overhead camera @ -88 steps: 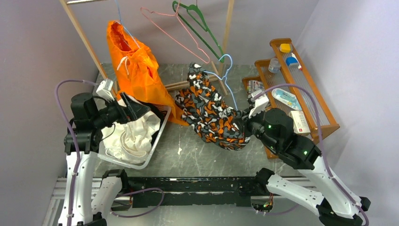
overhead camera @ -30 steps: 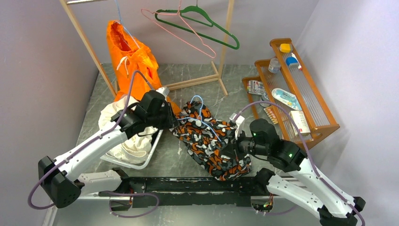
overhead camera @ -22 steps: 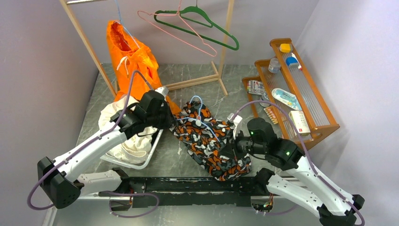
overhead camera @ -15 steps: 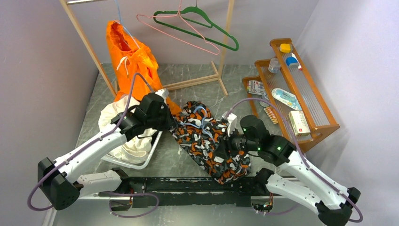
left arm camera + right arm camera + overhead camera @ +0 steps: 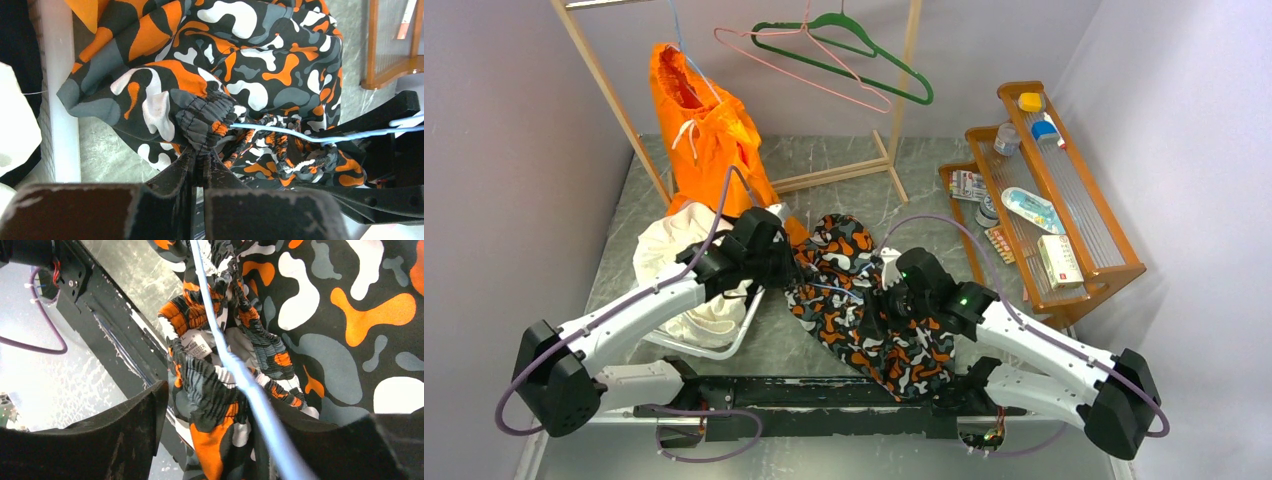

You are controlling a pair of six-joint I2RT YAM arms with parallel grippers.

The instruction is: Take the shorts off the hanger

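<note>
The bright orange shorts (image 5: 706, 135) with a white drawstring hang from a thin blue hanger on the wooden rack, touched by neither gripper. On the table lies a camouflage-print garment (image 5: 854, 300) in orange, grey and white, threaded on a light blue wire hanger (image 5: 300, 136). My left gripper (image 5: 202, 157) is shut on that garment's gathered elastic waistband (image 5: 205, 117); it shows from above as the left gripper (image 5: 782, 262). My right gripper (image 5: 220, 405) stands open, its fingers either side of the bunched waistband and the hanger wire (image 5: 225, 350). From above, the right gripper (image 5: 879, 300) sits on the garment.
A white basket (image 5: 759, 300) holding a white garment (image 5: 689, 290) stands left of the camouflage garment. The wooden rack post (image 5: 614, 100) carries a green hanger (image 5: 864, 60) and a pink hanger (image 5: 794, 75). A wooden shelf (image 5: 1114, 265) with small items is at right.
My right gripper has opened and slid left over the camouflage garment toward the left gripper. The garment has bunched up. My left gripper has finished closing on the waistband.
</note>
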